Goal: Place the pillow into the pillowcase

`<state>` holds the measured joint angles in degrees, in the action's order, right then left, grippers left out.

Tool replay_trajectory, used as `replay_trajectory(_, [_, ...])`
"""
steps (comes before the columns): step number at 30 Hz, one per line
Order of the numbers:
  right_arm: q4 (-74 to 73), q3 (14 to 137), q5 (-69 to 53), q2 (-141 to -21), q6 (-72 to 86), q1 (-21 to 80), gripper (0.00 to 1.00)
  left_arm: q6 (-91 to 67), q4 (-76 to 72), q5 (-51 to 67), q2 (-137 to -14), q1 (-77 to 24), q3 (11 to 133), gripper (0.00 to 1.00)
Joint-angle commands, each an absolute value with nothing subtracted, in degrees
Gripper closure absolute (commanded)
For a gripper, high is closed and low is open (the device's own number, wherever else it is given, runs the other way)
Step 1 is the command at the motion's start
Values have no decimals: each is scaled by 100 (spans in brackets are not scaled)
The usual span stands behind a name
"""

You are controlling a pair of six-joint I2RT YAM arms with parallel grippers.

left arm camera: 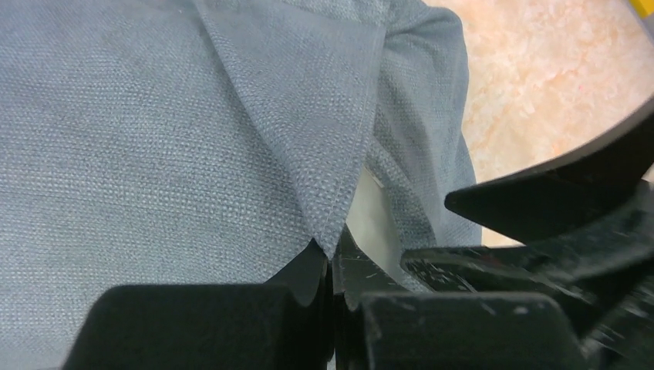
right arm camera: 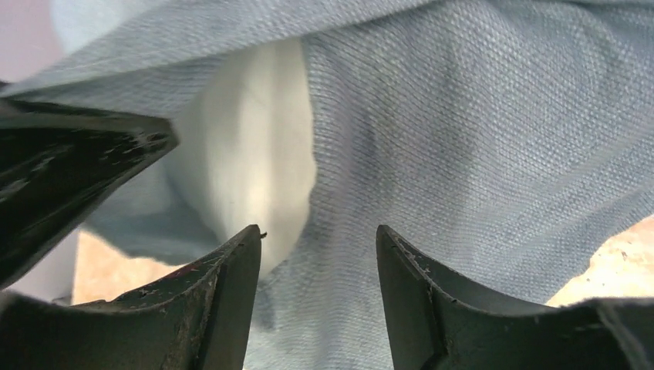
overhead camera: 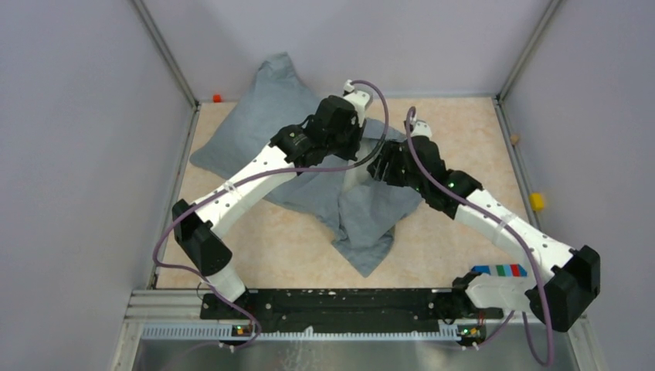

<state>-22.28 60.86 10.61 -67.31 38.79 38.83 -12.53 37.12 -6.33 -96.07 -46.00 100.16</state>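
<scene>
Two grippers were seen from above, brought together over the pillowcase, which lay crumpled toward the back of the table. From the left wrist, the left gripper was found clamped on a hem fold of the cloth. From the right wrist, the right gripper was held with jaws apart before a white bulge of the pillow, judged largely sheathed. Covering that corner was judged the step in hand, and a right-hand grip on the hem would be needed. No writing could be read.
</scene>
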Motion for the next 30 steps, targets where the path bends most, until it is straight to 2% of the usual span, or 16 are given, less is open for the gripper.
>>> replay_trajectory(1, [-2140,6003,1345,-6988,3834,3892,44,-1362,3886,-318,-9492,-4601,10081,100])
replay_trajectory(2, [-2091,5994,1328,-7079,3852,3890,46,-1369,3907,-269,-9482,-4597,10081,100])
replay_trajectory(3, [-2036,6010,1270,-7185,3876,3885,52,-1377,3929,-208,-9483,-4601,10081,100])
replay_trajectory(6, [-1688,6310,996,-7459,3936,3828,100,-1424,4023,164,-9468,-4597,10149,100])
replay_trajectory(10, [-234,6539,-343,-7489,4636,3215,100,-1569,4189,738,-9358,-4602,10261,100])
replay_trajectory(13, [1134,6215,-968,-7628,5604,2701,100,-1841,4085,1089,-9112,-4613,10196,100])
replay_trajectory(19, [3213,5536,-941,-8448,6437,2959,100,-2550,3474,1736,-8929,-4781,10479,100])
replay_trajectory(23, [3655,5506,-904,-9100,6375,3177,100,-2853,3239,1841,-9082,-4999,10782,100])
replay_trajectory(27, [3778,5128,-803,-9090,6116,3457,100,-2949,2859,1742,-9151,-4972,10517,100])
replay_trajectory(28, [3853,4914,-802,-8932,6135,3468,95,-2945,2795,1797,-9223,-4960,10461,100])
replay_trajectory(30, [3767,4467,-651,-8498,6082,3463,76,-2961,2639,1941,-9350,-4940,10311,100])
